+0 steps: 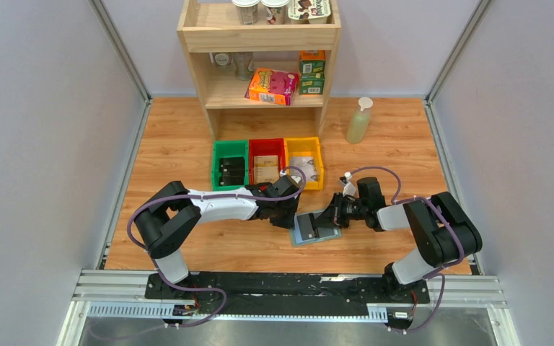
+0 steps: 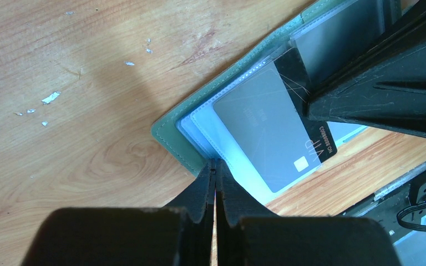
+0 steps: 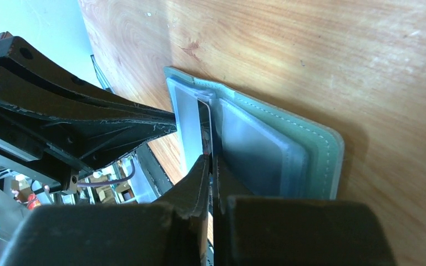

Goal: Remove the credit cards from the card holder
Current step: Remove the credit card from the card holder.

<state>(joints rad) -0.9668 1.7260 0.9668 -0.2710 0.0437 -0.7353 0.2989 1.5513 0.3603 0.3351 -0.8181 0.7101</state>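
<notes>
The wooden table point(image 1: 180, 144) fills the floor of the cell, with a tall wooden shelf point(image 1: 260, 37) at its far edge holding boxes and tubs. The left arm point(image 1: 216, 205) and the right arm point(image 1: 418, 223) reach inward from the near edge and meet just in front of a row of three bins: a green bin point(image 1: 220, 155), a red bin point(image 1: 267, 144) and a yellow bin point(image 1: 304, 143). A pale spray bottle point(image 1: 358, 122) stands to the right of the shelf, well apart from the arms.

The card holder point(image 2: 172, 133) lies open and flat on the table between the two grippers, near the bins, its grey-green cover down and its clear sleeves up. A black credit card point(image 2: 260, 127) marked VIP sticks partway out of a sleeve, over the holder's middle.

The left gripper point(image 2: 215, 169) has its jaws pressed together, the tips resting on the holder's edge beside the card. The right gripper point(image 3: 209, 163) is nearly closed; its wrist view shows a thin edge running into the slit between the fingers, so it appears to be pinching the card, though the contact itself is hard to see.
</notes>
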